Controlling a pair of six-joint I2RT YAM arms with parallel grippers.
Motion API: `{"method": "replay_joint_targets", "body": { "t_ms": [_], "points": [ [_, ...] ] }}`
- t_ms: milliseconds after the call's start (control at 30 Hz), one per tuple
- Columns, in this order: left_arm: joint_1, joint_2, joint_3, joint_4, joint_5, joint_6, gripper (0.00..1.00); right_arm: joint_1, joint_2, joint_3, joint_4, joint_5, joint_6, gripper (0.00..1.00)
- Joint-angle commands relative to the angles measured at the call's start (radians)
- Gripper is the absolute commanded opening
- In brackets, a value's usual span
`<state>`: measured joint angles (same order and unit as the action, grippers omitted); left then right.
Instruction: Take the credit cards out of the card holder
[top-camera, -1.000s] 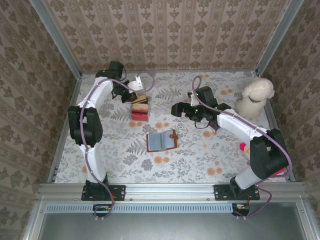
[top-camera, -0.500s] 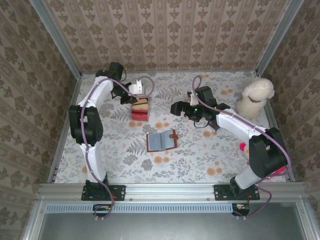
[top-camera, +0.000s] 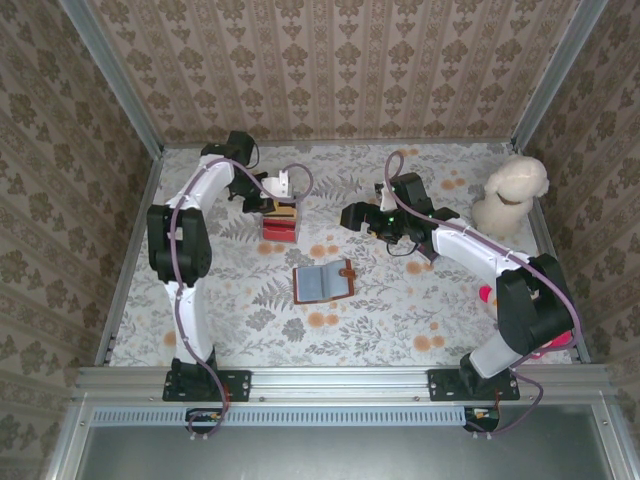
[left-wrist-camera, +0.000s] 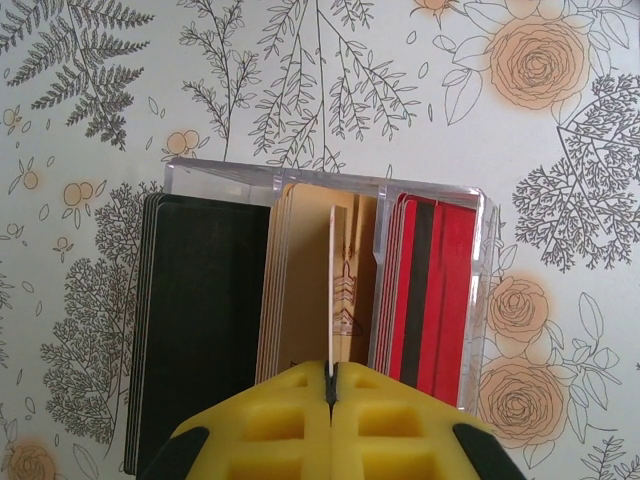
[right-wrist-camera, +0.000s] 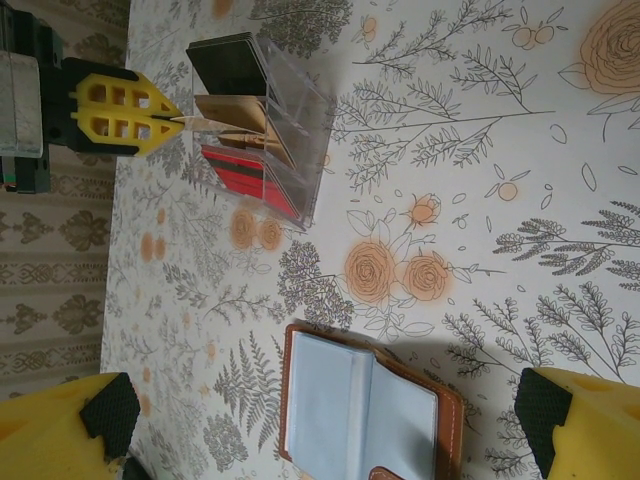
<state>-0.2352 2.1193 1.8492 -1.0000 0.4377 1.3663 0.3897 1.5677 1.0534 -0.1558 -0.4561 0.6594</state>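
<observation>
Fingers of the left gripper (left-wrist-camera: 331, 385) are pressed together on a thin tan credit card (left-wrist-camera: 332, 290), which I see edge-on from the left wrist camera as a narrow upright line. The card sits over the middle compartment of a clear box (left-wrist-camera: 320, 172) with three compartments: black cards (left-wrist-camera: 205, 320) on one side, tan cards (left-wrist-camera: 300, 280) in the middle, red cards (left-wrist-camera: 430, 290) on the other side. From the right wrist camera I see the same card (right-wrist-camera: 215, 124) reaching from the yellow fingertips into that middle compartment; I cannot tell whether it touches the cards already stacked there. From the overhead camera the left gripper (top-camera: 278, 185) is left of the middle of the table, right above the box (top-camera: 280, 225).

The right gripper (top-camera: 352, 217) hangs above the floral tablecloth (top-camera: 400, 310), right of the box and apart from it. Its fingers (right-wrist-camera: 70, 425) are spread wide and grip nothing.

The card holder (top-camera: 323, 283) lies open flat near the middle of the table, well apart from the box, its brown closing tab (top-camera: 349, 272) on the right side. In the right wrist view the card holder (right-wrist-camera: 365, 410) shows grey-blue inner pockets; I cannot tell whether any card sits in them. A plush dog (top-camera: 510, 195) sits at the far right edge.
</observation>
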Motion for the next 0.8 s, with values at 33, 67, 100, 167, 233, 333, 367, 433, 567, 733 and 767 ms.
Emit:
{"method": "replay_joint_targets", "body": {
  "t_ms": [33,67,100,167,233,333,367,433,567,733,767],
  "points": [
    [-0.013,0.027,0.041,-0.01,-0.031,0.034,0.0,-0.002,0.007,-0.012,0.049,-0.032,0.022,1.0],
    [-0.015,0.031,0.039,-0.002,-0.043,0.033,0.0,-0.001,0.008,-0.013,0.054,-0.034,0.023,1.0],
    [-0.018,0.034,0.036,0.007,-0.053,0.028,0.01,-0.002,0.009,-0.013,0.057,-0.036,0.023,1.0],
    [-0.019,0.037,0.037,0.011,-0.063,0.027,0.04,-0.002,0.009,-0.012,0.057,-0.036,0.022,1.0],
    [-0.02,0.036,0.039,0.008,-0.067,0.027,0.12,-0.002,0.011,-0.012,0.057,-0.038,0.021,1.0],
    [-0.021,0.018,0.034,0.013,-0.05,0.026,0.26,-0.001,0.01,-0.018,0.065,-0.039,0.021,1.0],
    [-0.022,0.01,0.033,0.018,-0.043,0.023,0.3,-0.002,0.011,-0.02,0.07,-0.042,0.022,1.0],
    [-0.019,-0.012,0.033,0.032,-0.019,0.01,0.42,-0.002,0.014,-0.021,0.075,-0.048,0.023,1.0],
    [-0.019,-0.076,0.012,0.078,0.039,-0.029,0.44,0.005,0.015,-0.017,0.062,-0.048,0.012,1.0],
    [-0.011,-0.216,-0.105,0.282,0.088,-0.2,0.45,0.069,0.001,0.021,-0.065,0.069,-0.062,0.99],
    [-0.011,-0.241,-0.134,0.324,0.091,-0.242,0.45,0.091,-0.005,0.026,-0.096,0.114,-0.073,0.99]
  ]
}}
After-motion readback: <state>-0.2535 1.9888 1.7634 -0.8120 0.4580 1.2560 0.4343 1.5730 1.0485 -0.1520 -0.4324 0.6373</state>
